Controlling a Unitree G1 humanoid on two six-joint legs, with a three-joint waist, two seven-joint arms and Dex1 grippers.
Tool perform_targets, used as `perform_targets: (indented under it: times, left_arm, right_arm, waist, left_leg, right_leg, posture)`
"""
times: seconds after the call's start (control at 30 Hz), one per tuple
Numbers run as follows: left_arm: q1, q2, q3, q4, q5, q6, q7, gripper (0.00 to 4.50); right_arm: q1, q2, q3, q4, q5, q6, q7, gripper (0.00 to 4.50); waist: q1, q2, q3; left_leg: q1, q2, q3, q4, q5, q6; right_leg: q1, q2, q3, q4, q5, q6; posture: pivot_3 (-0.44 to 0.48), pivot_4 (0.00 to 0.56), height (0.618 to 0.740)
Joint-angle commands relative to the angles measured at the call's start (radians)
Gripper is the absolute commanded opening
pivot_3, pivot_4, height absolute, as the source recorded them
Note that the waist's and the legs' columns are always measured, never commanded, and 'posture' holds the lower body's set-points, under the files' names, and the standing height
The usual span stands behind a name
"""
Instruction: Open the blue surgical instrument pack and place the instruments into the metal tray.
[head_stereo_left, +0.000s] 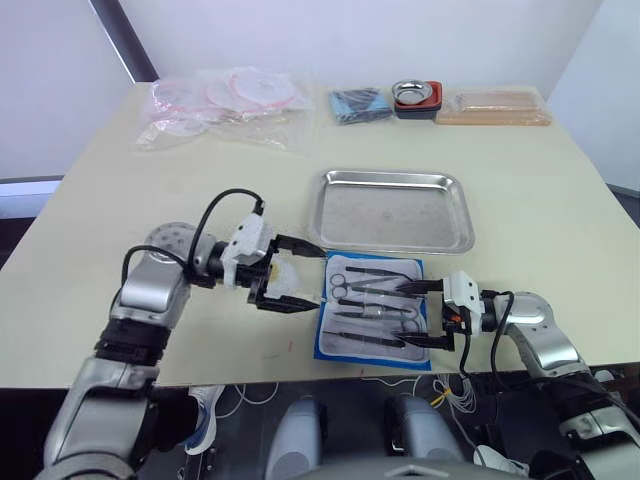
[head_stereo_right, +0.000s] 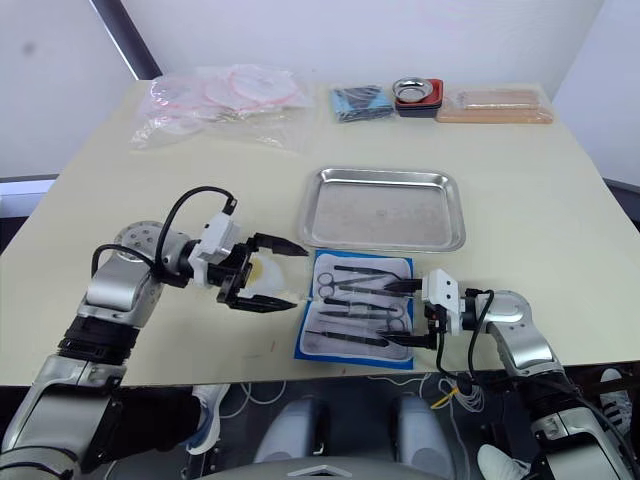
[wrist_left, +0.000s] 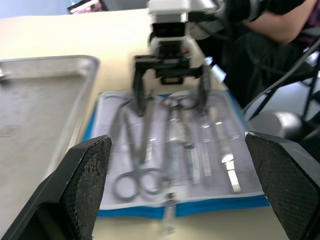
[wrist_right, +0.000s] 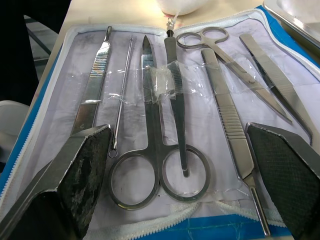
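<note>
A pale cream table fills the scene, its far edge meeting a plain white wall. A dark diagonal post crosses the wall far left. Grey floor shows beside the table's left edge.

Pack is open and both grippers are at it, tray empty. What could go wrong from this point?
The instruments lie under clear retaining strips in the blue surgical instrument pack; pulling one may drag the whole pack. The right gripper straddles several close-packed tools, so its open fingers may pinch two together. The left gripper, open at the pack's other edge, could collide with the right if both close in.
</note>
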Motion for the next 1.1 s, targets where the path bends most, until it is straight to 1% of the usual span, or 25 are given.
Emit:
perform_targets:
  times: [0.03,0.07,0.1,0.13,0.17,0.2,0.3,0.47,0.57,0.77,0.9,1.0,1.1]
  left_arm:
    - [-0.039,-0.026,-0.025,0.04,0.037,-0.016,0.008,3.99]
    - [-0.047,-0.03,-0.035,0.054,0.051,-0.019,0.006,3.67]
    - [-0.056,-0.037,-0.048,0.073,0.075,-0.04,0.008,3.27]
    - [-0.069,-0.048,-0.057,0.095,0.099,-0.054,0.025,3.16]
    - [-0.081,-0.061,-0.063,0.116,0.12,-0.071,0.042,2.61]
    - [-0.093,-0.068,-0.074,0.132,0.134,-0.073,0.039,2.26]
    - [-0.128,-0.093,-0.101,0.195,0.182,-0.086,0.057,2.26]
    - [-0.184,-0.146,-0.123,0.306,0.253,-0.155,0.106,2.26]
    - [-0.206,-0.167,-0.137,0.353,0.282,-0.164,0.102,2.26]
    - [-0.231,-0.201,-0.144,0.445,0.303,-0.175,0.099,2.26]
    - [-0.236,-0.208,-0.145,0.472,0.306,-0.182,0.091,2.26]
    - [-0.235,-0.218,-0.133,0.476,0.295,-0.158,0.104,2.26]
    - [-0.235,-0.216,-0.143,0.479,0.313,-0.136,0.116,2.26]
  right_arm:
    - [0.038,0.009,0.052,0.046,-0.05,0.044,-0.01,4.5]
    - [0.04,0.01,0.052,0.045,-0.051,0.044,-0.011,4.5]
    - [0.041,0.011,0.051,0.044,-0.051,0.045,-0.013,4.5]
    - [0.042,0.013,0.049,0.043,-0.05,0.045,-0.016,4.5]
    - [0.042,0.016,0.047,0.043,-0.049,0.045,-0.019,4.5]
    - [0.043,0.017,0.046,0.043,-0.049,0.046,-0.021,4.5]
    - [0.043,0.019,0.044,0.044,-0.049,0.046,-0.024,4.5]
    - [0.045,0.025,0.04,0.045,-0.048,0.044,-0.033,4.5]
    - [0.046,0.028,0.04,0.046,-0.049,0.042,-0.037,4.5]
    - [0.044,0.035,0.039,0.046,-0.05,0.043,-0.048,4.5]
    - [0.043,0.035,0.038,0.046,-0.05,0.043,-0.049,4.5]
    - [0.047,0.035,0.038,0.043,-0.05,0.042,-0.051,4.5]
    - [0.048,0.037,0.038,0.043,-0.049,0.042,-0.052,4.5]
  waist:
    - [-0.001,0.0,0.0]
    - [-0.001,0.0,0.0]
    - [-0.002,0.0,0.0]
    - [-0.001,0.0,0.0]
    - [-0.001,0.0,0.0]
    - [-0.001,0.0,0.0]
    - [-0.002,0.0,0.0]
    - [-0.002,-0.001,-0.001]
    - [-0.001,-0.001,-0.001]
    - [-0.004,-0.001,-0.001]
    - [-0.005,-0.001,-0.001]
    - [-0.005,-0.002,-0.001]
    - [-0.005,-0.002,-0.001]
  left_leg:
    - [0.0,0.0,0.0,0.0,0.0,0.0]
    - [0.0,0.0,0.0,0.0,0.0,0.0]
    - [0.0,0.0,0.0,0.0,0.0,0.0]
    - [0.0,0.0,0.0,0.0,0.0,0.0]
    - [0.0,0.0,0.0,0.0,0.0,0.0]
    - [0.0,0.0,0.0,0.0,0.0,0.0]
    - [0.0,0.0,0.0,0.0,0.0,0.0]
    - [0.0,0.0,0.0,0.0,0.0,0.0]
    - [0.0,0.0,-0.001,0.0,0.0,0.0]
    - [0.0,0.001,-0.001,0.0,0.0,0.0]
    - [0.0,0.001,-0.001,0.0,0.0,0.0]
    - [0.0,0.001,-0.001,0.0,0.0,0.0]
    - [0.001,0.002,-0.001,0.0,0.0,0.0]
  right_leg:
    - [0.0,0.0,0.0,0.0,0.0,0.0]
    - [0.0,0.0,0.0,0.0,0.0,0.0]
    - [0.0,0.0,0.0,0.0,0.001,0.001]
    - [0.0,0.001,0.0,0.0,0.001,0.001]
    - [0.0,0.001,0.0,0.0,0.001,0.001]
    - [0.0,0.001,0.0,0.0,0.001,0.001]
    - [0.0,0.001,0.001,0.0,0.001,0.001]
    - [0.0,0.001,0.001,0.0,0.001,0.001]
    - [0.0,0.002,0.001,0.0,0.001,0.001]
    - [0.0,0.003,0.001,0.0,0.001,0.001]
    - [0.0,0.003,0.001,0.0,0.001,0.001]
    - [0.0,0.003,0.001,0.0,0.001,0.001]
    - [0.0,0.003,0.001,0.0,0.001,0.001]
  posture:
    - [0.0,0.15,0.74]
    - [0.0,0.15,0.74]
    - [0.0,0.15,0.74]
    - [0.0,0.15,0.74]
    - [0.0,0.15,0.74]
    - [0.0,0.15,0.74]
    - [0.0,0.15,0.74]
    - [0.0,0.15,0.74]
    - [0.0,0.15,0.74]
    - [0.0,0.15,0.74]
    - [0.0,0.15,0.74]
    - [0.0,0.15,0.74]
    - [0.0,0.15,0.74]
